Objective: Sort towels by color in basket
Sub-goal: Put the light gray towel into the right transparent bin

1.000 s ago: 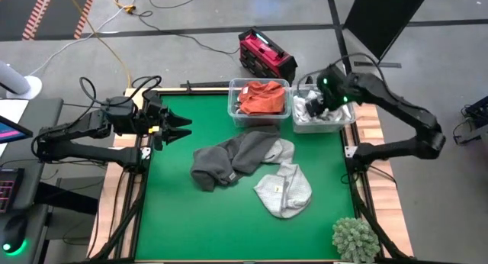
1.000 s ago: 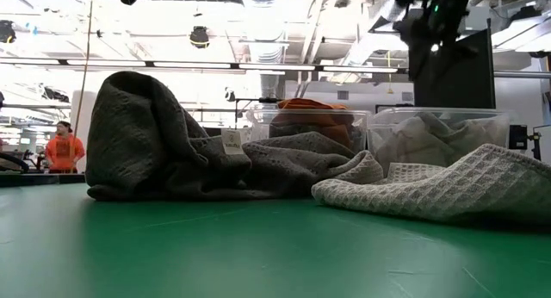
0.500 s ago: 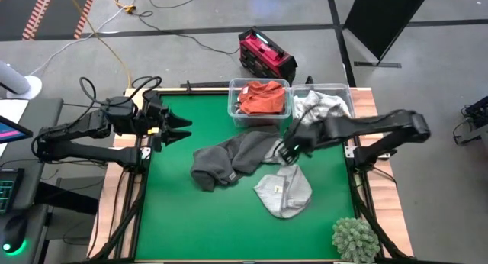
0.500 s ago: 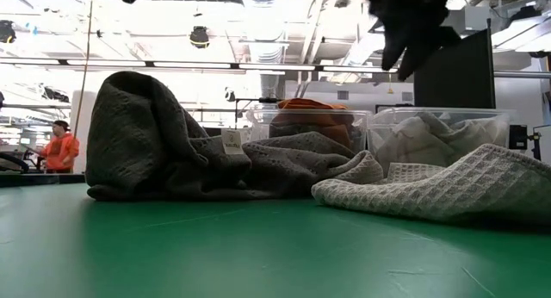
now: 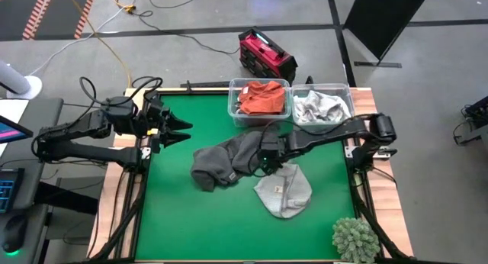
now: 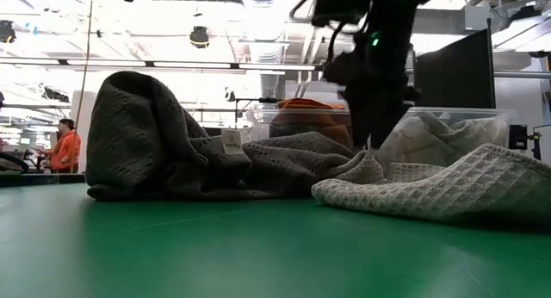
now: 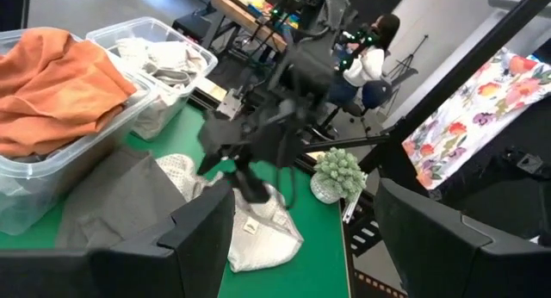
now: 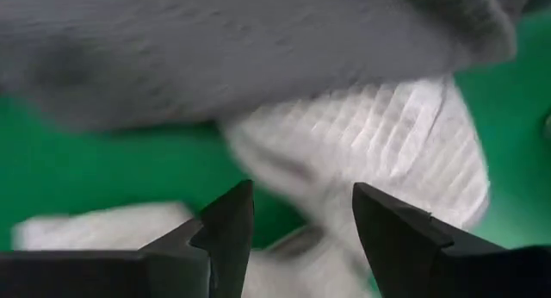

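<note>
Swinging away from the bin at upper right, the right gripper (image 5: 266, 159) now hangs at frame centre over the dark grey towel (image 5: 225, 161), fingers (image 8: 225, 233) apart, holding nothing. Just below lies the light grey towel (image 5: 284, 190) on the green table (image 5: 175, 218). At left, the left gripper (image 5: 179, 131) waits, spread, empty.

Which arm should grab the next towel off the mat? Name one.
Right. The right gripper, fingers open, hangs directly over the dark grey towel and light grey towel; the left gripper waits at the mat's left edge.
</note>
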